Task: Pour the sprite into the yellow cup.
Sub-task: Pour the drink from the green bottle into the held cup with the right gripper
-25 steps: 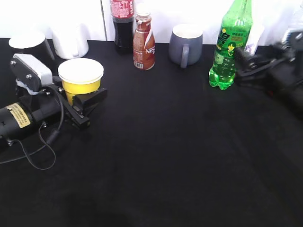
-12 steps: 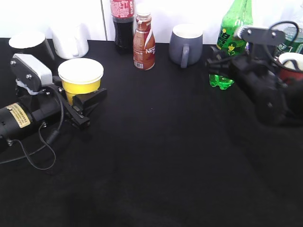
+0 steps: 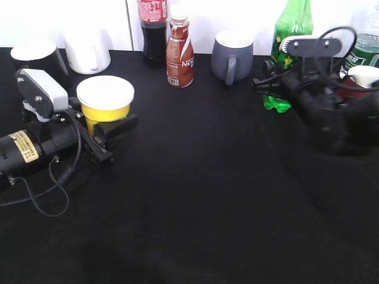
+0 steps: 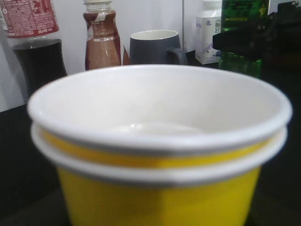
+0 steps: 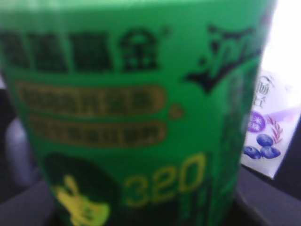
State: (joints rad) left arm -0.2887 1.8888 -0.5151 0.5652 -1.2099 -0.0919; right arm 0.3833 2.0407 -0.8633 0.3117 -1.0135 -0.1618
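The yellow cup, white inside, stands at the left and fills the left wrist view. It looks like two nested cups. My left gripper is shut on its lower body. The sprite, a tall green bottle, stands upright at the back right, and its label fills the right wrist view. My right gripper has a finger on each side of the bottle's lower half. It presses on the bottle.
Along the back stand a black cup, a white mug, a cola bottle, a brown drink bottle and a grey mug. A red mug and a green-labelled clear bottle stand behind my right arm.
My right arm swung in from the right and brought its fingers around the sprite. The yellow cup and left gripper shifted slightly to the right.
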